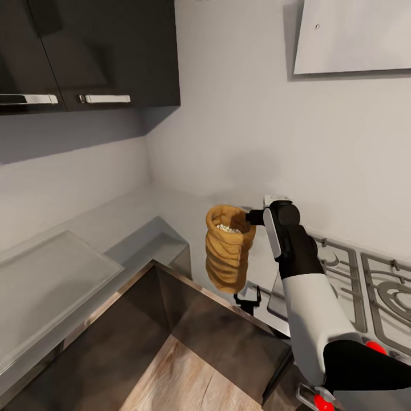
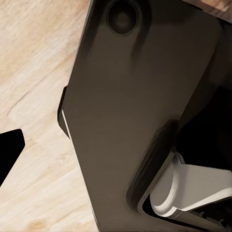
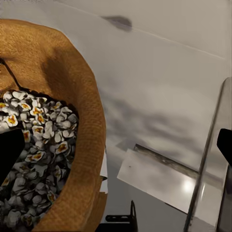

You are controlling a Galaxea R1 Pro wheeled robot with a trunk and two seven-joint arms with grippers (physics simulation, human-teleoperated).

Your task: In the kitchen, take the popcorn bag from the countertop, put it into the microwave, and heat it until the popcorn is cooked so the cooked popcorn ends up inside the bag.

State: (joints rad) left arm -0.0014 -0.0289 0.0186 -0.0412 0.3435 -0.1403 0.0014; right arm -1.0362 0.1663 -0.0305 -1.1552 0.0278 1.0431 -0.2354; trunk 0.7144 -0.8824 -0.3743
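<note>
Popcorn [image 1: 229, 228], pale and puffed, fills the popcorn bag [image 1: 228, 251], which stands upright on the grey countertop [image 1: 131, 211], with the right gripper at its rim's 3 o'clock side, fingers wide open. Hob grates [image 1: 365, 291] lie at 4 o'clock from it. In the left wrist view I cannot tell the left gripper's finger state; wood floor [image 2: 34, 72] shows.

**Count of things in view**

One bag [image 1: 229, 249], holding one heap of popcorn [image 3: 34, 159], too many pieces to count. One robot arm [image 1: 305, 291]. Two dark wall cabinet doors [image 1: 108, 51], with two pale handles [image 1: 105, 99]. One countertop [image 1: 108, 220]. One hob [image 1: 365, 291].
</note>
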